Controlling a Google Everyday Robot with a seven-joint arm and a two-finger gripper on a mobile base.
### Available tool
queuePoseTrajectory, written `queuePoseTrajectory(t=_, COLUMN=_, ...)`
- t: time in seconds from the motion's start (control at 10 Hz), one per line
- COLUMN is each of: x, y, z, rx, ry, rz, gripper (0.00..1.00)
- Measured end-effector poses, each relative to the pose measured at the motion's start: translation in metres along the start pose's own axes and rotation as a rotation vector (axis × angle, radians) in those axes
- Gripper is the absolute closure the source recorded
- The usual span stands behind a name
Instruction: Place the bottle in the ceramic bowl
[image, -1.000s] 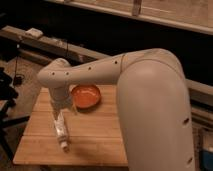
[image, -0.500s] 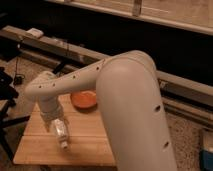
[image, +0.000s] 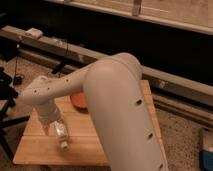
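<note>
The small white bottle (image: 62, 135) is at the front left of the wooden table (image: 45, 147), its cap end pointing toward the front edge. My gripper (image: 53, 125) hangs from the grey wrist right at the bottle's upper end; it does not hold the bottle. The orange-brown ceramic bowl (image: 77, 101) stands further back on the table. Only about its left half shows, as my thick white arm (image: 120, 110) covers the rest.
The table's left and front edges are close to the bottle. A long rail with a small white box (image: 34, 33) and hanging cables runs behind the table. A dark stand (image: 6, 95) is at the left, and speckled floor at the right.
My arm has swung left and closer to the camera, covering more of the bowl. The wrist has shifted left and down over the bottle, which has stayed at about the same spot.
</note>
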Motion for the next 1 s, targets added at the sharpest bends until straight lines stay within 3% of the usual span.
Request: queuePoseTrajectory(t=1.0, x=-0.048, y=-0.023, z=0.039, rx=0.015, ry=0.04, rz=-0.07, gripper=0.35)
